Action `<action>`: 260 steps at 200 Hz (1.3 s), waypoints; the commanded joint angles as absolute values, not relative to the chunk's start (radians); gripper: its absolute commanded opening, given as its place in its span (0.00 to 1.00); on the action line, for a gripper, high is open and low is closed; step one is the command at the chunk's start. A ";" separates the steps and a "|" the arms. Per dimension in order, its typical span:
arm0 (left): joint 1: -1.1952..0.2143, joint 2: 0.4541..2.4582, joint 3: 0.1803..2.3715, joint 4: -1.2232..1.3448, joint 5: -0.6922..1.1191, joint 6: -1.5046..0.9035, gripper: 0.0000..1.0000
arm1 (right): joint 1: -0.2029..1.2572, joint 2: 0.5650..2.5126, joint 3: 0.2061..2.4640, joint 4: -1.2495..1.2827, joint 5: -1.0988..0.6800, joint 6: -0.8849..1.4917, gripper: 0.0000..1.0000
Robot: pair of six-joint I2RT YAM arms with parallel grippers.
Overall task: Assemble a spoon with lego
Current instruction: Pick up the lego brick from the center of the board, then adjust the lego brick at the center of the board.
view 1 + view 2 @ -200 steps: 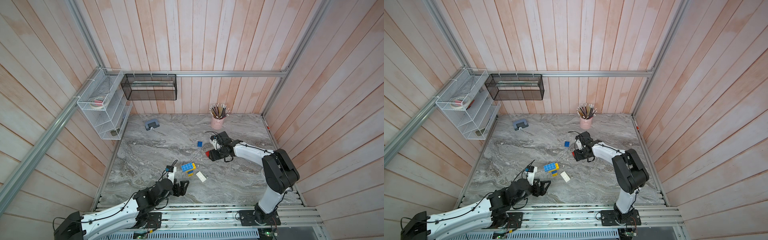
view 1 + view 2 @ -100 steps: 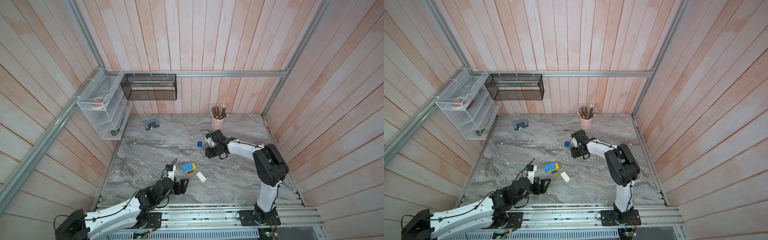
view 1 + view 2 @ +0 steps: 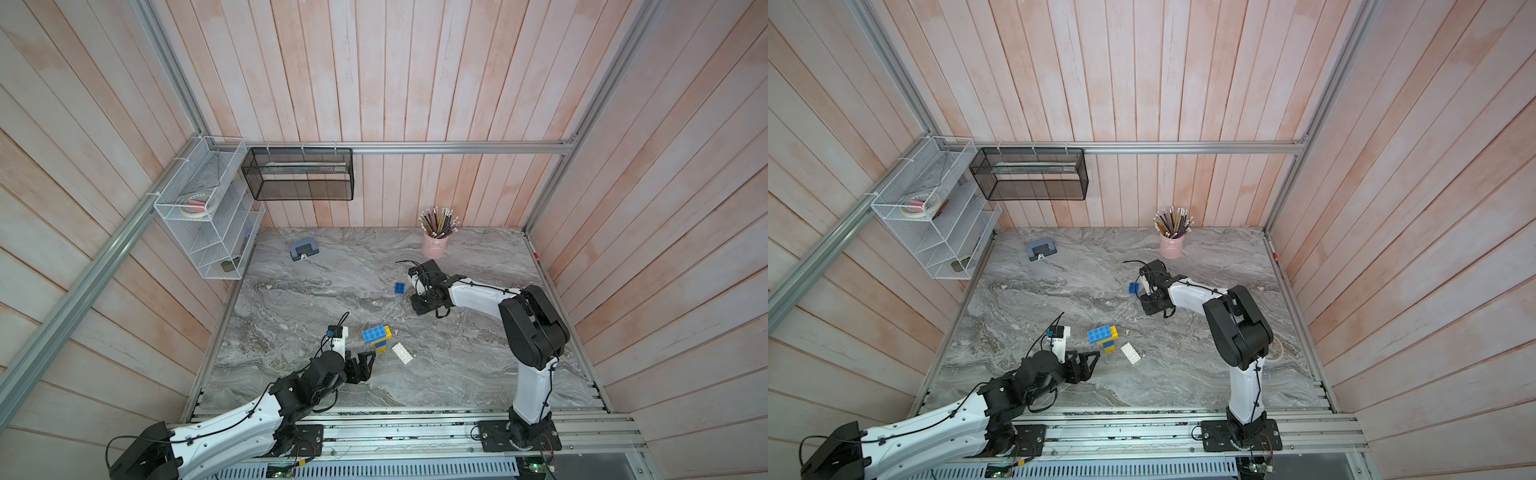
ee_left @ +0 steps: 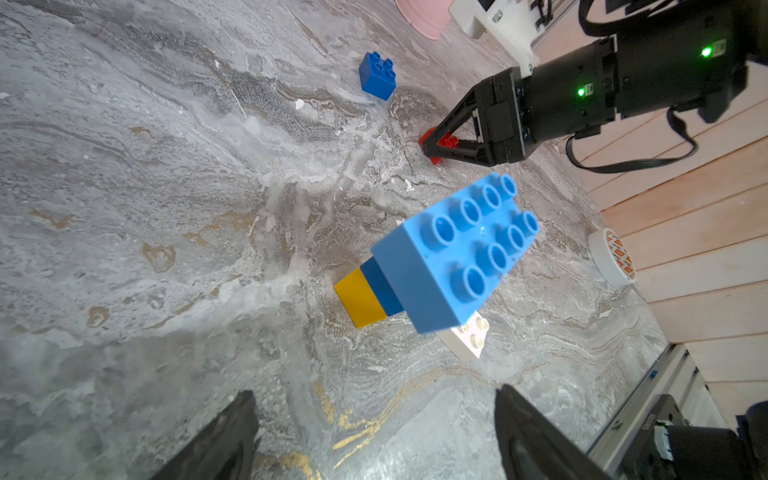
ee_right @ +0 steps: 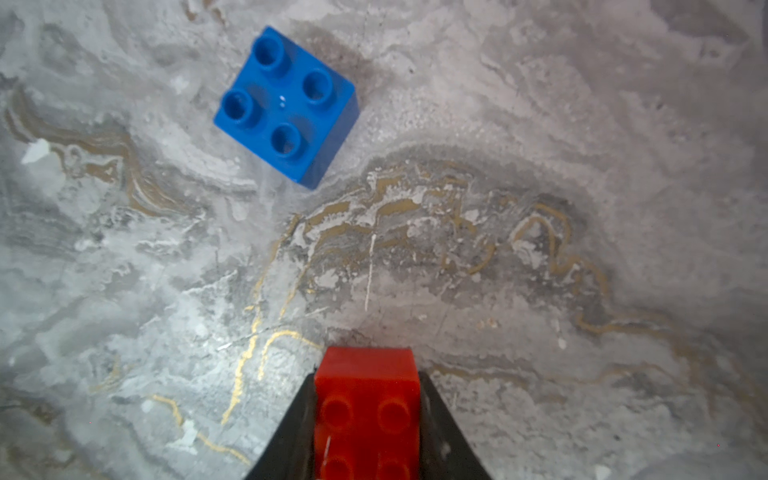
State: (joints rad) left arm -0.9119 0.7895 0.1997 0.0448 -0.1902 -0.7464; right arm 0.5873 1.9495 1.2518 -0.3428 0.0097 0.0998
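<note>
Currently on the marble table (image 3: 291,299), item by item:

1. Right gripper (image 5: 365,382): jaws closed on the two long sides of a red brick (image 5: 365,419), studs facing the wrist camera. The brick is at or just above the tabletop (which of the two cannot be told).
2. Blue square brick (image 5: 286,104): four studs up, loose on the table near the right gripper and apart from it.
3. Spoon (image 3: 376,336), part-built: a light-blue oblong brick on top, a yellow brick showing past one end, and a narrow stem of blue and yellow. It lies in the near middle of the table, between the two arms.
4. White brick (image 3: 403,353): oblong, flat, studs up, just beside the spoon's stem and loose.
5. Left gripper (image 3: 365,361): jaws apart and empty, low over the table, pointing at the stem end of the spoon without touching it.
6. Sundries: pink pencil cup (image 3: 434,245) at the back wall; tape roll (image 4: 611,257) by the right-hand edge.
</note>
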 commanded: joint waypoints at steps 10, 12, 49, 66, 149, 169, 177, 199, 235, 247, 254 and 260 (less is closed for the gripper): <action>-0.903 0.795 0.189 0.069 -0.169 -0.750 0.90 | 0.646 1.845 1.224 -0.380 0.146 0.084 0.22; -0.902 0.797 0.188 0.069 -0.168 -0.750 0.90 | 0.649 1.840 1.220 -0.383 0.153 0.084 0.22; -0.898 0.809 0.189 0.073 -0.166 -0.750 0.90 | 0.666 1.657 1.114 -0.397 0.201 0.139 0.20; -0.896 0.809 0.189 0.070 -0.167 -0.759 0.90 | 0.671 1.564 1.056 -0.400 0.193 0.172 0.20; -0.888 0.798 0.190 0.069 -0.168 -0.767 0.79 | 0.771 1.307 0.895 -0.420 0.177 0.279 0.19; -0.885 0.794 0.195 0.062 -0.176 -0.764 0.79 | 0.815 1.298 0.881 -0.422 0.183 0.280 0.19; -0.884 0.791 0.195 0.060 -0.178 -0.762 0.79 | 0.833 1.298 0.879 -0.426 0.184 0.279 0.19; -0.875 0.784 0.201 0.042 -0.186 -0.758 0.79 | 0.865 1.296 0.874 -0.426 0.188 0.279 0.19; -0.859 0.776 0.214 0.024 -0.189 -0.743 0.79 | 0.900 1.287 0.876 -0.438 0.185 0.279 0.19; -0.851 0.776 0.216 0.019 -0.191 -0.738 0.79 | 0.914 1.283 0.878 -0.439 0.186 0.275 0.19; -0.846 0.776 0.218 0.021 -0.189 -0.735 0.79 | 0.919 1.279 0.880 -0.438 0.185 0.272 0.19; -0.842 0.777 0.219 0.023 -0.186 -0.732 0.79 | 0.925 1.279 0.882 -0.438 0.184 0.269 0.19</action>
